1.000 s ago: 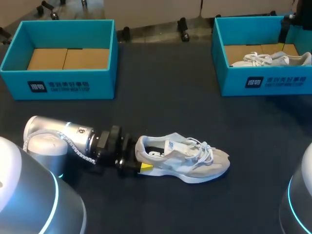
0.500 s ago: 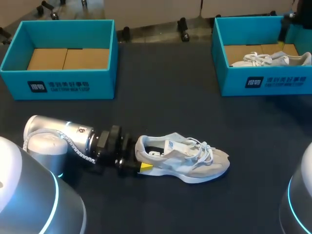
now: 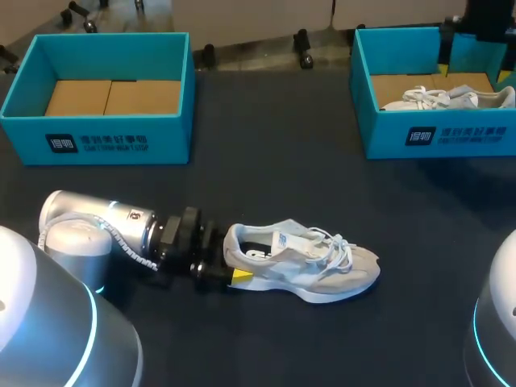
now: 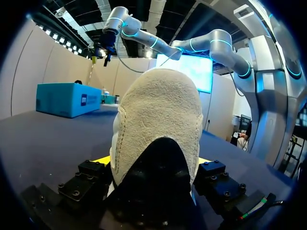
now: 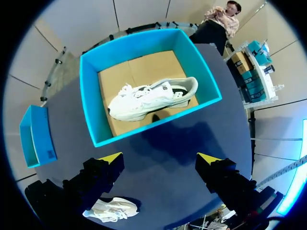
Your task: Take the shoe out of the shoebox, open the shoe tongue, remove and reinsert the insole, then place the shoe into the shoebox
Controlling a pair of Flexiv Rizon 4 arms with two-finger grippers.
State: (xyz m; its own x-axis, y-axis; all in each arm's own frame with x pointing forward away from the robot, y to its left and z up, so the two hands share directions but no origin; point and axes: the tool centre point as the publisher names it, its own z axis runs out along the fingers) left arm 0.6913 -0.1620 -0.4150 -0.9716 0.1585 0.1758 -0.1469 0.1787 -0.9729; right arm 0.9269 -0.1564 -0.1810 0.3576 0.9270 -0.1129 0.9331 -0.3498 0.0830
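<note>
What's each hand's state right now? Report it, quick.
Left hand: closed on the shoe, at its heel.
Right hand: open, holding nothing.

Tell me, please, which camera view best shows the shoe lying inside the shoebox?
The right wrist view: looking straight down into the shoebox, it shows the whole shoe, toe to heel. The head view catches only its top above the box's front wall. The left wrist view shows just the shoebox's outer wall, far off.

Left gripper (image 4: 153,160) is clamping the shoe (image 4: 158,110) at its heel, both sides — w/ yellow tips barely showing. Teal shoebox (image 4: 67,98) is sitting well beyond, on the dark table (image 4: 38,139).
</note>
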